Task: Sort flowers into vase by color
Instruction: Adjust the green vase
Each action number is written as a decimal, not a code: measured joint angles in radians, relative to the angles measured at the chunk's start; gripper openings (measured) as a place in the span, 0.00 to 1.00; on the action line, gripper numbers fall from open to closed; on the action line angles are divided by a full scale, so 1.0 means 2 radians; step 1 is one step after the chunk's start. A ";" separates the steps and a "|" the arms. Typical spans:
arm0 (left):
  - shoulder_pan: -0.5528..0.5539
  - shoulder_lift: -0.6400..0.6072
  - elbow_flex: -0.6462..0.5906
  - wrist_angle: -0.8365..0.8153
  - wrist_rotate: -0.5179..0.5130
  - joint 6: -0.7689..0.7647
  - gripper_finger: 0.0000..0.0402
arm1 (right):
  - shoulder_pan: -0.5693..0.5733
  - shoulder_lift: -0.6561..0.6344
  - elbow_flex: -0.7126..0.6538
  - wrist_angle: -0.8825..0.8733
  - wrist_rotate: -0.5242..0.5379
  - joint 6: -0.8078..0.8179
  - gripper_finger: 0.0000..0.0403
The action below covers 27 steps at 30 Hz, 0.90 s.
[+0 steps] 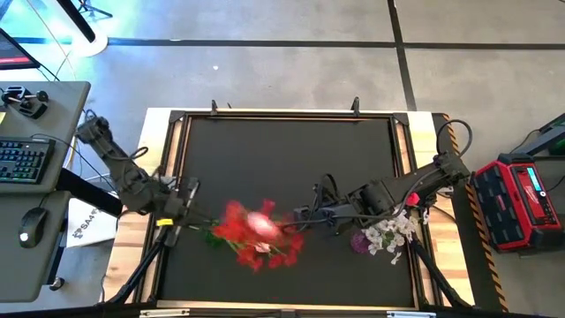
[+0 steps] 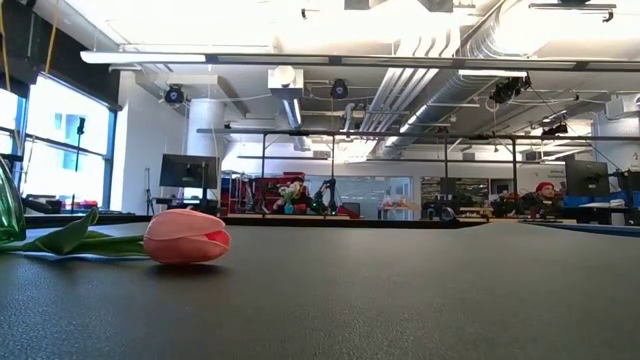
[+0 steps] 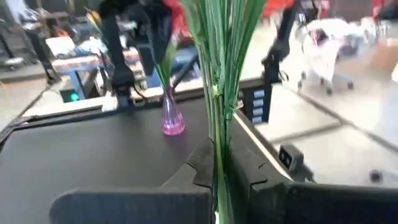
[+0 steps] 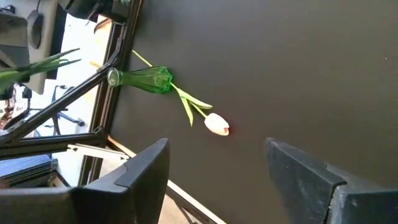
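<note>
My left gripper (image 1: 185,210) is near the table's left edge, shut on a bunch of green stems (image 3: 219,124). Their red blossoms (image 1: 252,234) show blurred toward the table's middle. My right gripper (image 1: 305,215) is open over the middle of the table; in its wrist view the right gripper (image 4: 217,177) is above bare mat. A pale pink tulip (image 2: 187,237) lies on its side on the mat, its stem by a green glass vase (image 4: 146,79). White blossoms (image 1: 390,230) stand in a purple vase (image 1: 359,240) by the right arm. My left gripper pinches the bundle of green stems at their lower part (image 3: 219,177) between its two fingers (image 3: 186,180). It comes roughly level from the table's left. The stems run on past the fingertips toward the table's right and rise, and the red blossoms (image 3: 177,15) are clear of the mat.
The purple vase (image 3: 172,118) stands near the table's right near corner, close under the right arm. The table's raised frame (image 1: 168,159) runs around the black mat. A desk with a keyboard (image 1: 22,161) and mouse is at the left, a red box (image 1: 521,199) at the right.
</note>
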 joint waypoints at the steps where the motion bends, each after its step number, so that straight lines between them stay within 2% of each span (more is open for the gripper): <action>1: -0.011 -0.011 -0.018 0.025 -0.017 0.000 0.00 | 0.000 0.000 0.000 0.000 0.000 0.000 0.62; 6: -0.069 -0.051 -0.128 0.250 -0.084 0.025 0.00 | 0.000 0.000 0.000 0.000 0.000 0.002 0.62; 10: -0.109 -0.054 -0.189 0.373 -0.099 0.069 0.00 | -0.001 0.000 0.000 0.000 -0.005 0.003 0.62; 17: -0.145 -0.054 -0.245 0.434 -0.094 0.087 0.00 | -0.001 0.000 0.000 -0.006 -0.009 0.014 0.62; 22: -0.149 -0.054 -0.260 0.469 -0.092 0.119 0.00 | -0.001 0.000 0.000 -0.007 -0.017 0.026 0.62; 27: -0.149 -0.054 -0.285 0.505 -0.083 0.114 0.00 | -0.001 0.000 0.000 -0.007 -0.024 0.042 0.62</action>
